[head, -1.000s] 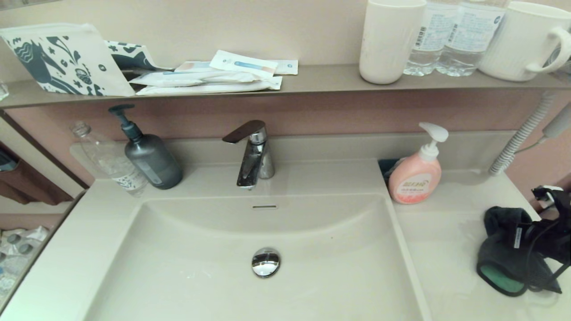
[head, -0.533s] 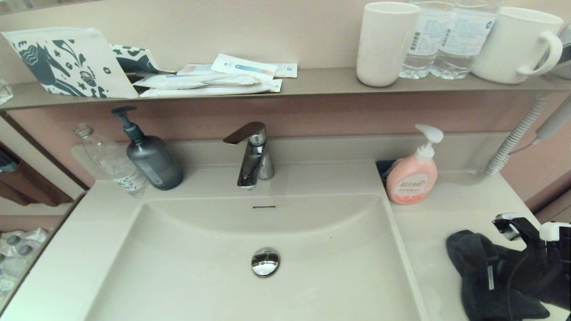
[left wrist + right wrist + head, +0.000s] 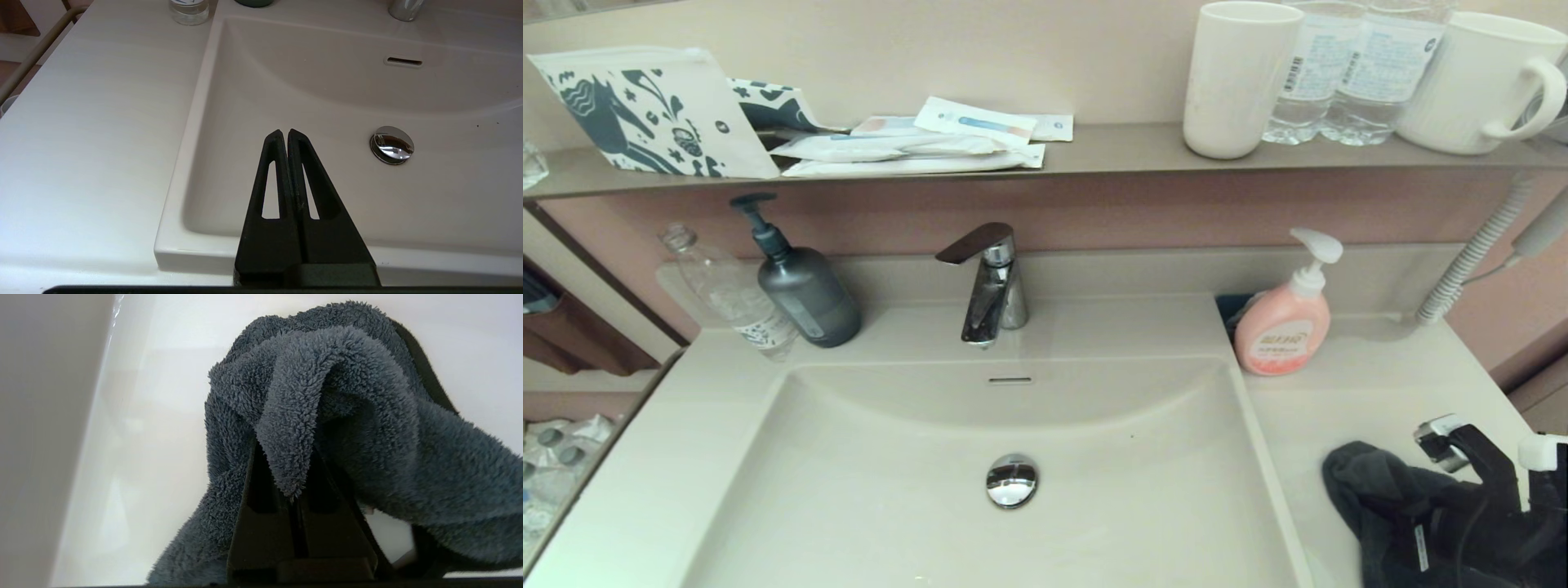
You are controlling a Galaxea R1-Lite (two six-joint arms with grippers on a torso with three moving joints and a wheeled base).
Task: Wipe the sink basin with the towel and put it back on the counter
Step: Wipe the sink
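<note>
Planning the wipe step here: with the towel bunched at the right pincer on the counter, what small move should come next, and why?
Probably lift the right pincer, shut on the towel, and carry it left over the sink basin. The towel lies on the counter, outside the basin.

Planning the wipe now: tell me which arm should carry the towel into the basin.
Right. Its pincer is shut on the towel over the counter beside the basin. The left pincer is shut and empty.
</note>
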